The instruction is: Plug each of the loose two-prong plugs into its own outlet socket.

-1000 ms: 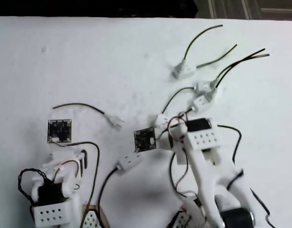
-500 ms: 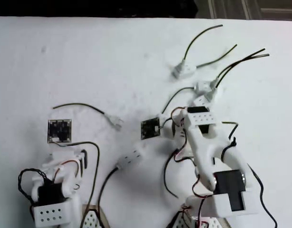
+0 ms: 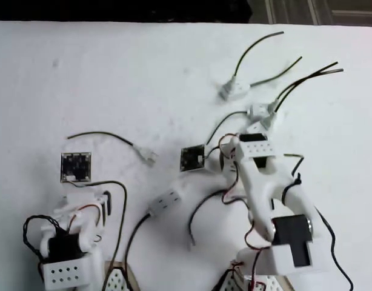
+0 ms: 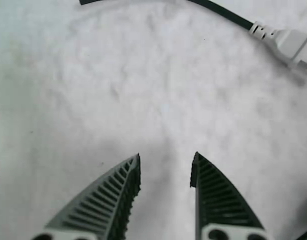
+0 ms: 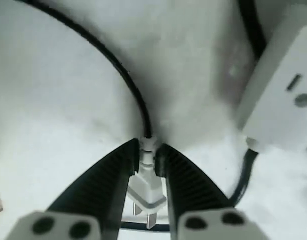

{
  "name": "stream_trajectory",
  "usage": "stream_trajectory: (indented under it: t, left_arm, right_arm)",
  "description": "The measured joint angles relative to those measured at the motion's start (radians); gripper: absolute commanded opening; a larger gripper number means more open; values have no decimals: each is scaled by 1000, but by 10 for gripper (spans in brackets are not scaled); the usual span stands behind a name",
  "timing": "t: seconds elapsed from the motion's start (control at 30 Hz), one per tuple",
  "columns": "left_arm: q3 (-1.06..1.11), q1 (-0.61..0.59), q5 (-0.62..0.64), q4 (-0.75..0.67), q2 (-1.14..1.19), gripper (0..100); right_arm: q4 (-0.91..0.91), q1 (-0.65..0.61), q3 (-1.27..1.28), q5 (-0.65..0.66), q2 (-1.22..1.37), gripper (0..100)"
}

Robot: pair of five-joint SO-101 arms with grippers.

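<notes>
Right pincer pinches the white plastic 2-prong plug by its stiff body; it is likely light, its black cord floppy. Left pincer hangs spread.

White plug, black cord; black ribbed right gripper; white socket; white table.

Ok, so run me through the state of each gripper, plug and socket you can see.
Left gripper: open, empty.
Right gripper: shut on a plug, its cord trailing away.
Loose plug: lying flat, not plugged in.
Socket: lying flat, nothing plugged into it.
</notes>
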Motion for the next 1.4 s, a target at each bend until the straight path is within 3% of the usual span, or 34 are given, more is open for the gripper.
stream_trajectory:
  t: [0.3, 0.6, 0.87, 1.1, 1.4]
  left_arm:
    - [0, 0, 0, 0, 0, 177]
    - [0, 0, 0, 0, 0, 177]
    - [0, 0, 0, 0, 0, 177]
    - [0, 0, 0, 0, 0, 177]
    - [0, 0, 0, 0, 0, 177]
  right_arm:
    - [80, -3, 2, -215, -327, 17]
    - [72, -48, -18, -617, -526, 17]
    - [-5, -109, -29, -957, -416, 18]
    - [-58, -163, -29, -1082, -169, 19]
    - [-78, -270, -31, -1255, -91, 246]
